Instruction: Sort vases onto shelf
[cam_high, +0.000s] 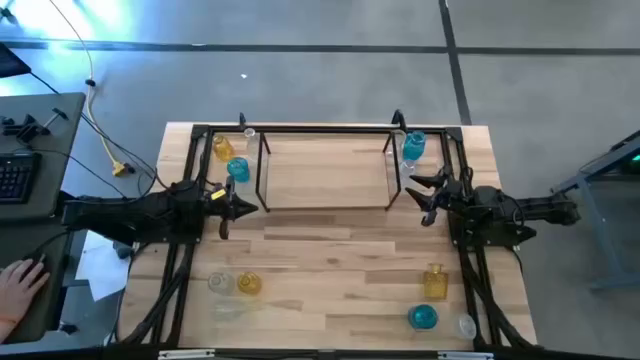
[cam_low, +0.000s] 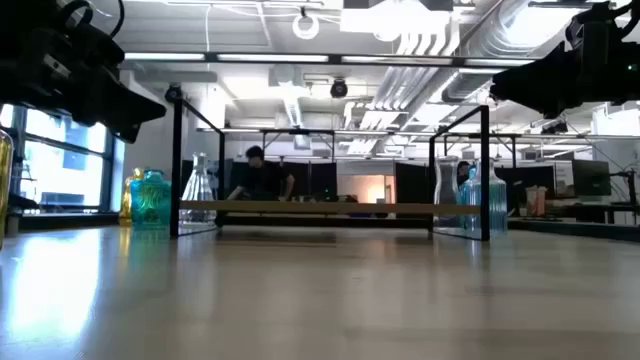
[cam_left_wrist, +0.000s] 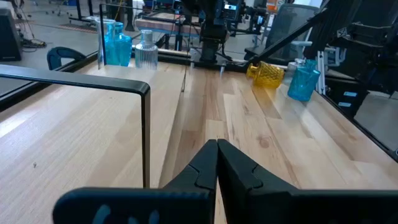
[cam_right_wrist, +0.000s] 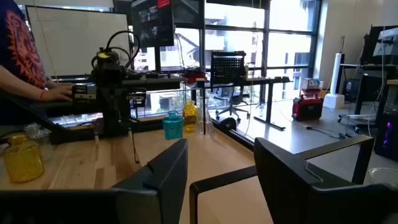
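Glass vases grouped at four corners, shelf bare between two idle grippers

Glass, first lot: we count a yellow vase (cam_high: 222, 148), a blue vase (cam_high: 238, 168) and a clear bottle (cam_high: 248, 133) standing close together on the table just outside the shelf's left end, at the far left corner.

Second lot: a blue vase (cam_high: 414, 146) with a clear vase (cam_high: 405, 165) just beside it, on the table outside the shelf's right end.

Third lot: near left corner, we list a clear vase (cam_high: 219, 283) touching or just beside an amber vase (cam_high: 249, 284), with another clear piece (cam_high: 228, 309) nearer the table edge.

Fourth lot: near right corner, a squarish yellow bottle (cam_high: 434, 281), a round blue vase (cam_high: 423, 317) and a small clear vase (cam_high: 466, 325).

Shelf (cam_high: 326, 205): thin black rods around a light wood floor, set against the far edge of the table (cam_high: 340, 260). We see no vase on its floor.

Left gripper (cam_high: 245, 209): just beside the shelf's left end, fingers pressed fully together, gripping nothing.

Right gripper (cam_high: 408, 190): just beside the shelf's right end, fingers parted a moderate way with an empty gap between them; the right wrist view shows the shelf's rod below that gap.

Also noted: a person's hand (cam_high: 18, 280) at the left edge, off the table.
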